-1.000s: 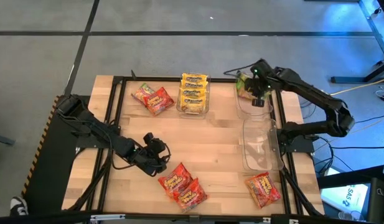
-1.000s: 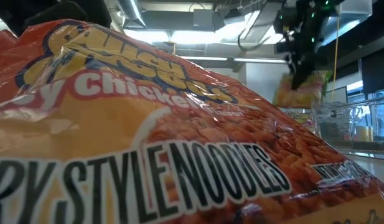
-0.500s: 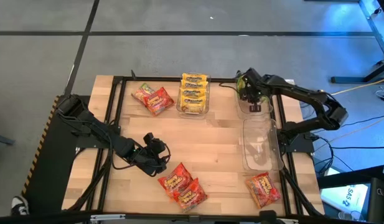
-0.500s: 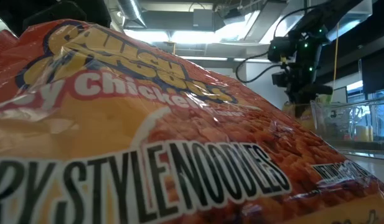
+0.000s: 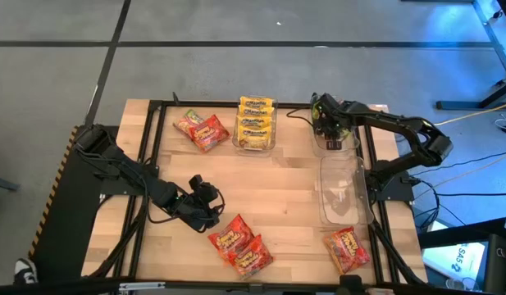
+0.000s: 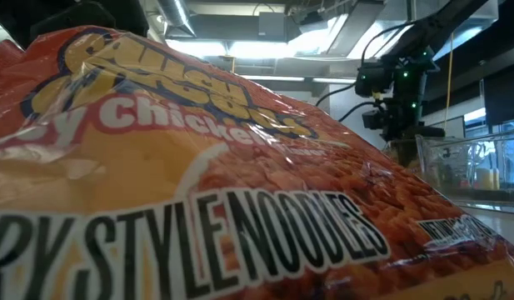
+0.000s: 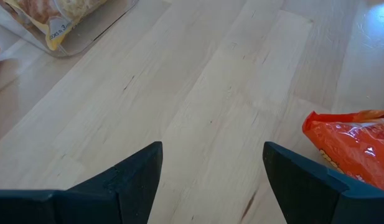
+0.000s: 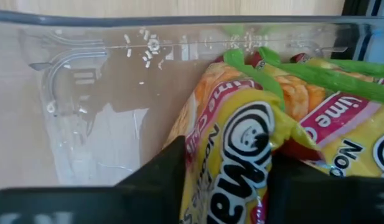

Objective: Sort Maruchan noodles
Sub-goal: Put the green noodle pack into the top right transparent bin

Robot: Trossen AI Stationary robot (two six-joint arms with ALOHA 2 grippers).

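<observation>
Right tool [image 8: 226, 180] straddles green packet [image 8: 266, 149] (wrist view only).

Desk [image 5: 294, 184] centre: bare wood between the far packets and the near ones, open passage across.

Obstacles:
- Left gripper [image 5: 205, 205], jaws spread, low over the near-left boards, with two red-orange packets [image 5: 240, 243] just beside it.
- Far edge: one red-orange packet, one green-edged packet and a clear bin of yellow packets [image 5: 255, 123].
- Right side: two clear bins in a row; the far bin [image 5: 339, 141] is filled by the right gripper [image 5: 330, 124] and green-edged packets [image 8: 285, 118]; the near bin [image 5: 341, 192] stands free.
- Near-right corner: one red-orange packet [image 5: 346, 249].
</observation>
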